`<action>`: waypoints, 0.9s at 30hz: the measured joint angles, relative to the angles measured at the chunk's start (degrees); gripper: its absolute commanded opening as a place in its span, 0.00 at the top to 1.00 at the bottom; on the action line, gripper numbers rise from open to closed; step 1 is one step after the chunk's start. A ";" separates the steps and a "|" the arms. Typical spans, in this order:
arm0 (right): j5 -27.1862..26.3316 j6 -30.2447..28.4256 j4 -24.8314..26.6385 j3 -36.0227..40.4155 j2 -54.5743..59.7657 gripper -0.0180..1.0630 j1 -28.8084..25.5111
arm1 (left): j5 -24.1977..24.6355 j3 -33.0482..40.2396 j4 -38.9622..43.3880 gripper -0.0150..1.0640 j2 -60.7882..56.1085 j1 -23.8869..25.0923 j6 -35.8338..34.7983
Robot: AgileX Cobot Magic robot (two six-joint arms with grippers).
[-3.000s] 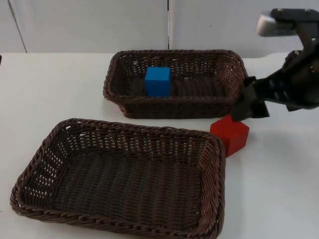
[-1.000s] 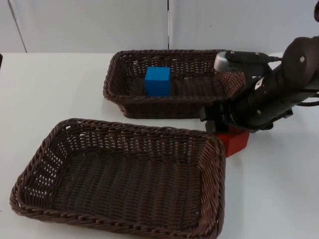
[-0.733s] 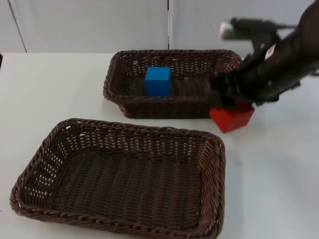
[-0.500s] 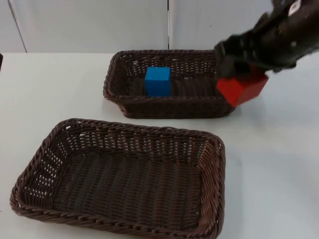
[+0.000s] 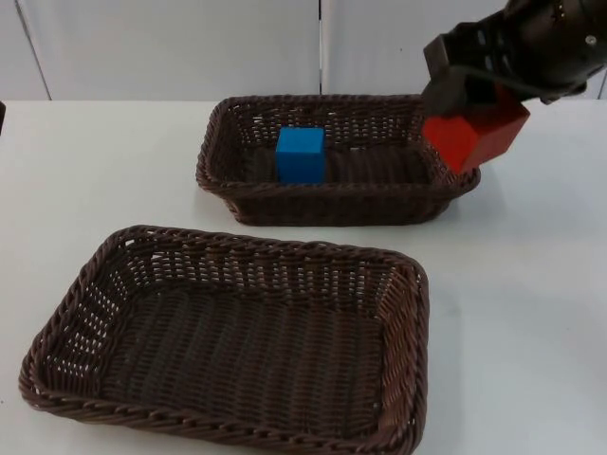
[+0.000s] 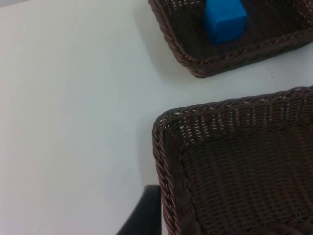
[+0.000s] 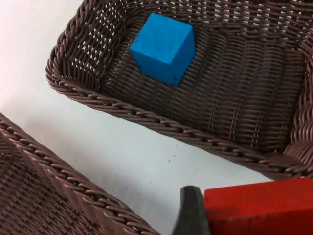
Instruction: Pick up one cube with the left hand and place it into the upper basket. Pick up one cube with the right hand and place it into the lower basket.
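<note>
Right gripper [image 5: 471, 112] is raised above the right end of the upper basket [image 5: 220, 123], jaws clenched on the red cube [image 5: 474, 133]; the cube hangs tilted, clear of the surface [image 5: 531, 313], over that basket's right rim as the top view reads it. In the right wrist view the red cube [image 7: 257, 208] sits against a black fingertip, with the upper basket [image 7: 161, 125] and the blue cube [image 7: 163, 48] beyond it

Blue cube [image 5: 301, 154] rests inside the upper basket, left of centre, so the left arm's half of the task looks done. Left arm waits; its wrist view takes in the near corner of the lower basket [image 6: 166, 147], the upper basket [image 6: 178, 46] and the blue cube [image 6: 225, 19] inside it. Whether the left jaws are open or closed cannot be told

Key relation: the lower basket [image 5: 413, 313] lies toward the camera and to the left of the held red cube, well apart, with bare surface between the two baskets. Judgement: carry phase; the cube is currently over the wrong basket for this arm. Next move calls for a traverse forward and leftward over the lower basket's far-right rim before release. Risk: letting go early would drop the red cube into the upper basket or on its rim
</note>
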 measured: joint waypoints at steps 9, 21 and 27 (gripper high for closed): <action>0.94 -0.92 0.00 0.00 0.00 0.99 1.03 | 0.00 0.00 0.00 0.15 0.00 0.00 0.00; 1.02 -3.86 0.00 0.00 0.00 0.99 10.05 | 0.00 0.00 -0.10 0.15 0.00 0.00 0.00; 1.02 -3.96 0.00 0.00 0.00 0.99 15.06 | 0.00 0.00 -0.10 0.15 0.00 0.00 0.00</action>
